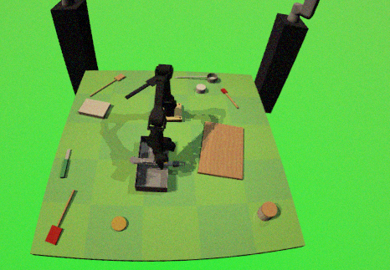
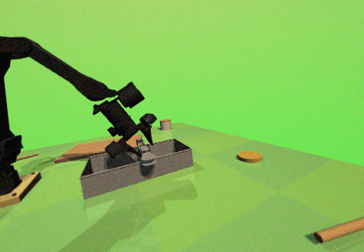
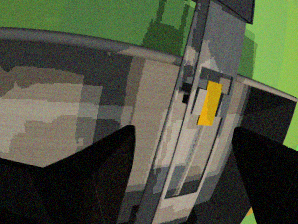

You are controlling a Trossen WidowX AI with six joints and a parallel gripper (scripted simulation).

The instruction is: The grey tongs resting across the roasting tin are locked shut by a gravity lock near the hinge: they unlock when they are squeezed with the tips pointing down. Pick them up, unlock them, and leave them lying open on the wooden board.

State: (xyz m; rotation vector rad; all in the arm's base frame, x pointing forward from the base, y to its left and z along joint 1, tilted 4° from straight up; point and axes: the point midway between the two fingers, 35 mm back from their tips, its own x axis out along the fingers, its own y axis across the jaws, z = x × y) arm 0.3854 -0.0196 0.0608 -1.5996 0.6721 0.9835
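The grey tongs [image 1: 141, 160] [image 2: 148, 158] [image 3: 220, 47] lie across the roasting tin [image 1: 151, 189] [image 2: 117, 185], their rounded tips over its left wall in the top view and the dark hinge end past its right wall. A yellow piece [image 3: 210, 103] shows on the tongs near the hinge end. My gripper [image 2: 144, 149] [image 3: 185, 134] is open and tilted, with one finger on each side of the tongs. In the wrist view there is a gap between each fingertip and the tongs. The wooden board [image 1: 222, 153] [image 2: 90, 148] lies to the right of the tin in the top view.
An orange disc [image 1: 119, 223] [image 2: 250, 157] and an orange-topped cylinder [image 1: 268, 211] [image 2: 165, 125] stand towards the front in the top view. A red spatula [image 1: 53, 235], a green-handled tool [image 1: 64, 166] and a pale block [image 1: 94, 108] lie left. The tin's walls stand under the tongs.
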